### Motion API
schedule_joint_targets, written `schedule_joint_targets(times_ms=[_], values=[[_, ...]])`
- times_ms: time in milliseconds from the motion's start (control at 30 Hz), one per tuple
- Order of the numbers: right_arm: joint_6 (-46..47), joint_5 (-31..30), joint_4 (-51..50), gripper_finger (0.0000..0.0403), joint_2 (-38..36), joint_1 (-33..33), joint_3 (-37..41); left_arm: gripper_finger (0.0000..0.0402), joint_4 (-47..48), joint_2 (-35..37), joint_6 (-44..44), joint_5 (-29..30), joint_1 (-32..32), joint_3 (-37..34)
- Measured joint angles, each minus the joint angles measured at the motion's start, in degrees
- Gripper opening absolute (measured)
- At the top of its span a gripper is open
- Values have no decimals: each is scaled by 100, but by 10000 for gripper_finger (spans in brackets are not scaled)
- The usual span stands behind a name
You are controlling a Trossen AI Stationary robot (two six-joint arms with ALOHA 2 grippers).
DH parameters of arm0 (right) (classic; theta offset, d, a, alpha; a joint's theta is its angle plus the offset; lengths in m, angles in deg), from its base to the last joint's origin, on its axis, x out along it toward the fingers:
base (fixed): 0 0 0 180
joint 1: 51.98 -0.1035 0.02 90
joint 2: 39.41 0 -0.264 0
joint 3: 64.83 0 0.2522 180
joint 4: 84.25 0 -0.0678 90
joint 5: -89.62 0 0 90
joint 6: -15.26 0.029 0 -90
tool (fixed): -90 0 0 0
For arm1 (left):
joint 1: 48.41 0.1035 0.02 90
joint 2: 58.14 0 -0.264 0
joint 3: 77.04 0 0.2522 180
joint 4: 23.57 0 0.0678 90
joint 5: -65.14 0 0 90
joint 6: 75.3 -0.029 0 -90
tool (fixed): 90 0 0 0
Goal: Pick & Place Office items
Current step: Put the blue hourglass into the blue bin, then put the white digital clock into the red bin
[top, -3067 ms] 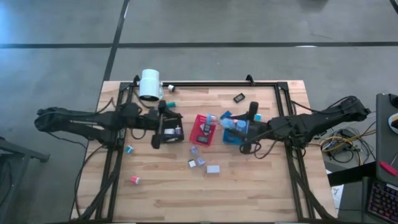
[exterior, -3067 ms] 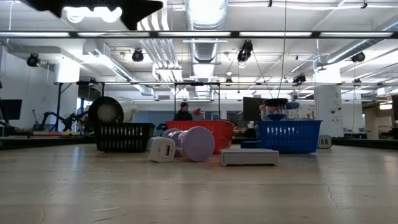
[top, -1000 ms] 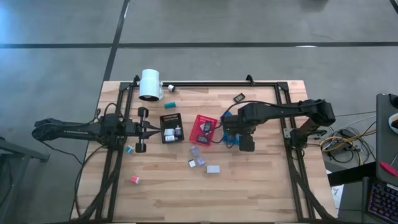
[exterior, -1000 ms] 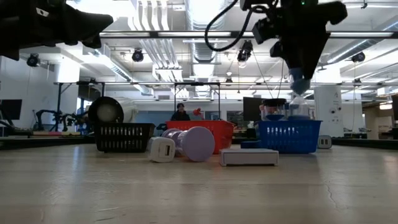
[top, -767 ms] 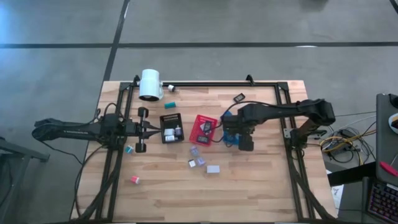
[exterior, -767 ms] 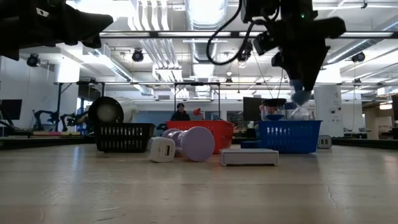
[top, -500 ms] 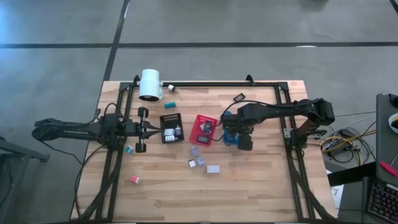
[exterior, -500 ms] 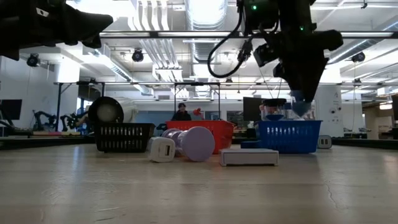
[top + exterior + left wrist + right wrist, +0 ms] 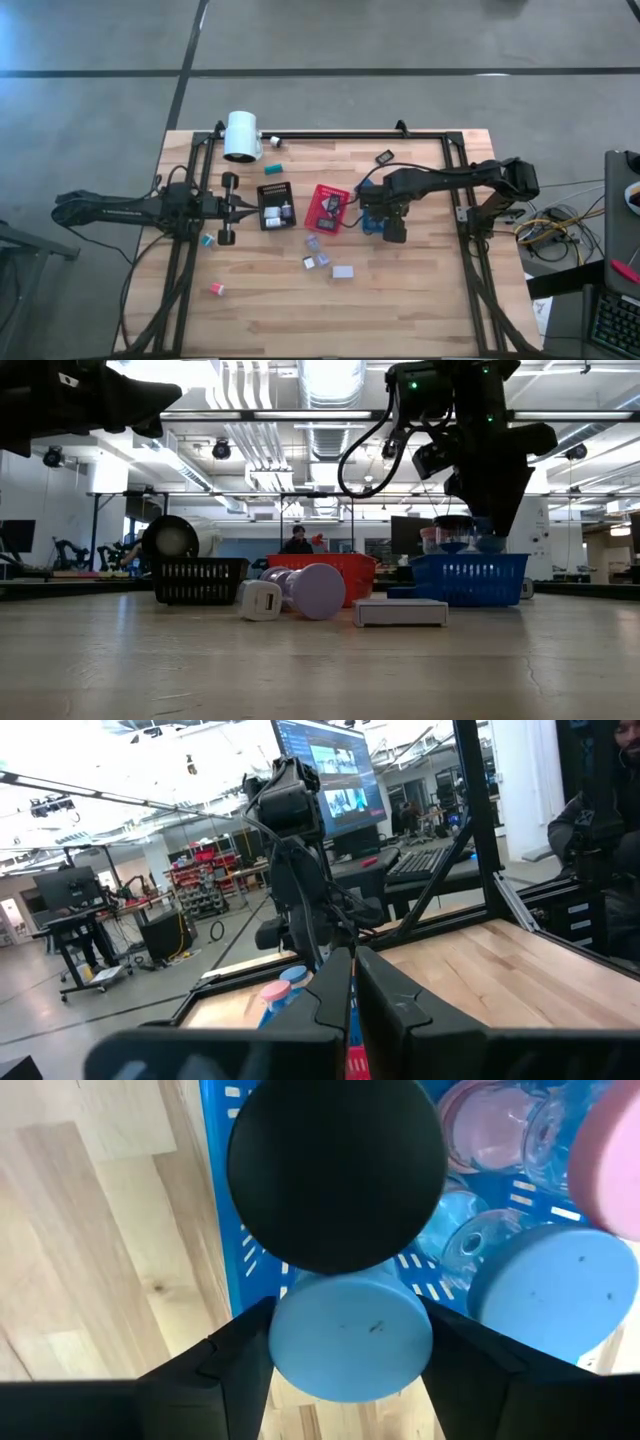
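The right gripper hangs over the blue tray, which sits right of the red tray near the middle of the table. Through its wrist camera, a blue round cap sits squarely between the two dark fingers. The sides of the cap meet both fingers, so I judge the jaws are part-way open and closed on it, though whether they press or have begun to let go cannot be told. Below it the tray already holds another blue cap, a pink cap and some clear ones.

The step in hand looks like setting this cap down in the blue tray. To do it well, the gripper should come low enough that the cap clears the tray wall and lands on the floor of the tray rather than on its rim or on top of another cap. Then the jaws should part fully before the arm lifts straight up, so the cap is not dragged out.

The left gripper waits at the left of the table, just left of the black tray, its jaws shut on nothing.

More pieces wait: a few small blocks lie loose nearer the front edge, and a pink bit lies at the front left.
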Motion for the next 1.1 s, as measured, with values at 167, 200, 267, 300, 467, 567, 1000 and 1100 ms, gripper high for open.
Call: schedule_joint_targets(times_ms=[167, 200, 267, 300, 467, 567, 1000, 1100], values=[[-4, 8, 75, 224, 30, 2, 28, 21, 0, 0, 0, -1, 0, -2], [-4, 8, 63, 225, 21, 2, 26, 21, 0, 0, 0, -2, 0, -2], [-7, 8, 66, 226, 20, 2, 26, 21, 0, 0, 0, -2, 2, -2], [-7, 8, 46, 227, 20, 2, 16, 21, 0, 0, 0, -2, 0, -2], [7, 8, -435, 229, 0, 0, -329, 21, 1, 0, 0, -2, 0, -2], [47, 5, -899, 229, -41, -5, -691, 21, 0, 0, 1, -4, 0, -4], [451, -385, 1440, 228, -2461, -169, -982, 21, 2, 0, 133, -17, 2, -7], [583, -413, 2511, 221, -3339, -236, -507, 21, 0, 0, 154, -17, 0, -7]])
